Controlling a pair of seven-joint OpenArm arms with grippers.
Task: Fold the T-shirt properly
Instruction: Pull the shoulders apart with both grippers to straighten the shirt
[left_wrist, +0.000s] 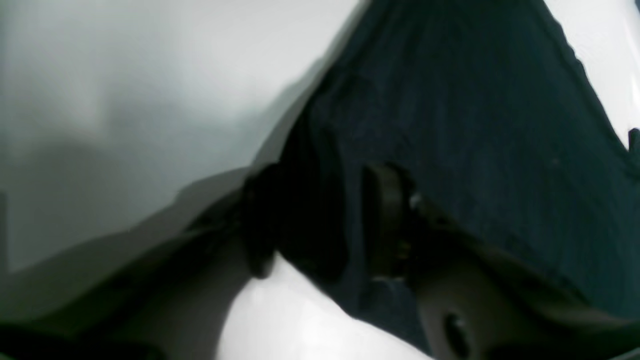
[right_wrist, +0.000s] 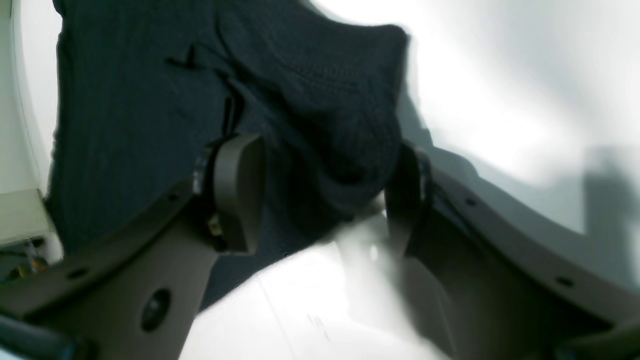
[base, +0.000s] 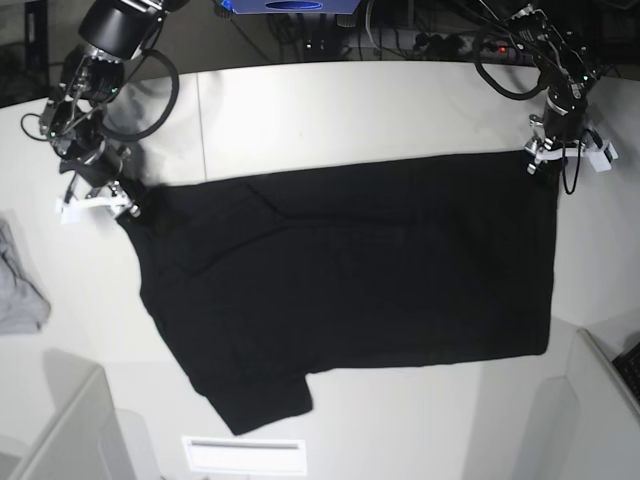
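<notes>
Black tee spread flat mid-desk, both arms at its far corners, jaws not yet shut.

Nearest the front edge, one sleeve sticks out twd the front-left; the T-shirt (base: 350, 280) covers most of the white desk (base: 330, 110), no print showing. A small grey cloth (base: 18, 285) sits at the left edge, apart. Far-left, the right gripper (right_wrist: 320, 200) is still open around a bunched shoulder/sleeve fold; far-right, the left gripper (left_wrist: 320, 220) is still closing over the hem corner. Risk, imo: thin pinch slips if arms pull apart or lift unevenly, fabric drops skewed, fold goes crooked. Containers: none in view.
</notes>
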